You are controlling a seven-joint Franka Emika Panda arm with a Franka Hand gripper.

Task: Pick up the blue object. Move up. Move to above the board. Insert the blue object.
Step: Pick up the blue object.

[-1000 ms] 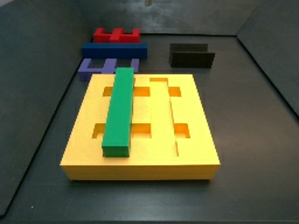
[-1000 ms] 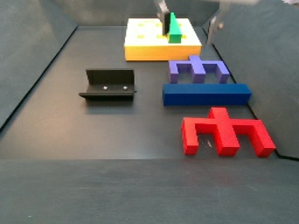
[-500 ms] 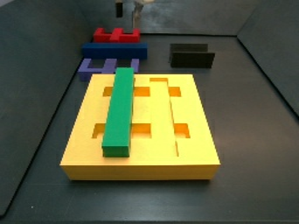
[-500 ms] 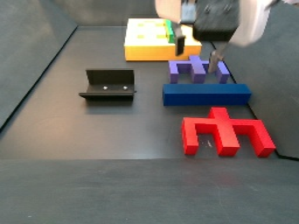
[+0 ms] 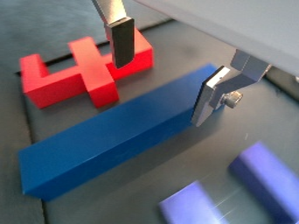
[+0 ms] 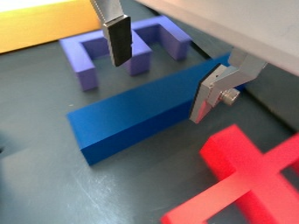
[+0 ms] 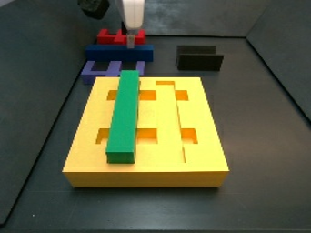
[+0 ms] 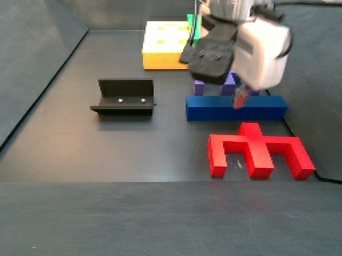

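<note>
The blue object is a long navy bar lying flat on the dark floor between the red piece and the purple comb; it also shows in the other wrist view and in both side views. My gripper is open and empty, low over the bar's middle, with one finger on each long side. In the side views the gripper hides part of the bar. The board is yellow-orange and carries a green bar in a groove.
A red comb-shaped piece lies on one side of the bar. A purple notched comb lies between the bar and the board. The fixture stands apart on the floor. Grey walls enclose the floor.
The gripper has moved away from the board and come down over the blue object, fingers still open. The pieces have not moved.
</note>
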